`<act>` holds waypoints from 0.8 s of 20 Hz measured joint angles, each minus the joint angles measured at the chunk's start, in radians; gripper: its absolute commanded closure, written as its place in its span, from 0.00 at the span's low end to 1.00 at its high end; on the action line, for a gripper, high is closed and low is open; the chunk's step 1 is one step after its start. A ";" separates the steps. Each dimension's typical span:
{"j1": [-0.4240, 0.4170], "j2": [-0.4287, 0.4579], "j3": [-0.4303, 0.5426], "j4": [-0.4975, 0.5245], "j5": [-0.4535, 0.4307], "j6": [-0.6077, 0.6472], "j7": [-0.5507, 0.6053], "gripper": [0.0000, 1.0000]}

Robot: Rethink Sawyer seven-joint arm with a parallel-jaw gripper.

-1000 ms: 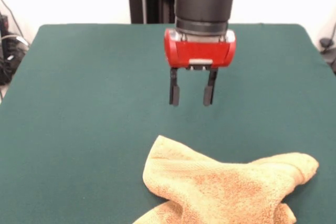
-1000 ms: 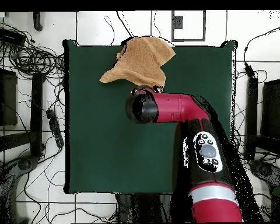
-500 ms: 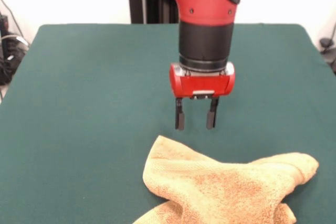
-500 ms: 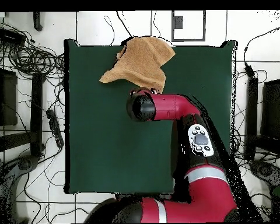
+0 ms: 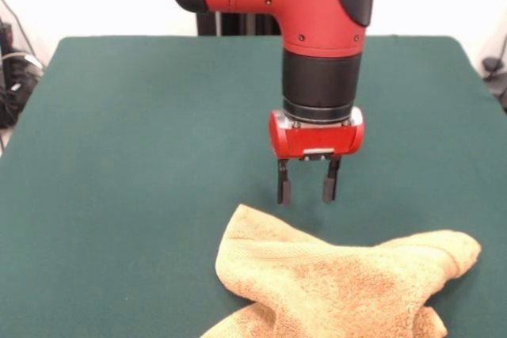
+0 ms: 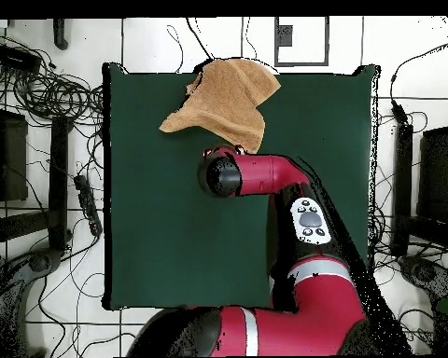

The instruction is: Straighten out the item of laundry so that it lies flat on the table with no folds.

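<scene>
From the front, my gripper (image 5: 306, 191) hangs with fingers apart and empty, just beyond the towel (image 5: 341, 282), which lies bunched on the surface (image 5: 135, 140). I judge I should grip a hemmed corner, not the middle folds. Overhead, the towel (image 6: 223, 98) lies beyond my wrist, overhanging the surface's far edge.

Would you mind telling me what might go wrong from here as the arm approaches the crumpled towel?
The open gripper hangs over bare dark green table, just short of the crumpled orange-tan terry towel; closing there would likely catch nothing. The towel lies bunched in thick folds, so a pinch may grab several layers. It also overhangs the table edge and could slip off.
</scene>
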 measured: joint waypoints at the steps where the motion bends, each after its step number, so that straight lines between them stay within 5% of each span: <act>1: 0.000 -0.001 0.000 0.000 0.000 0.000 0.000 0.00; 16: -0.028 -0.063 0.001 0.000 0.000 0.000 0.000 0.00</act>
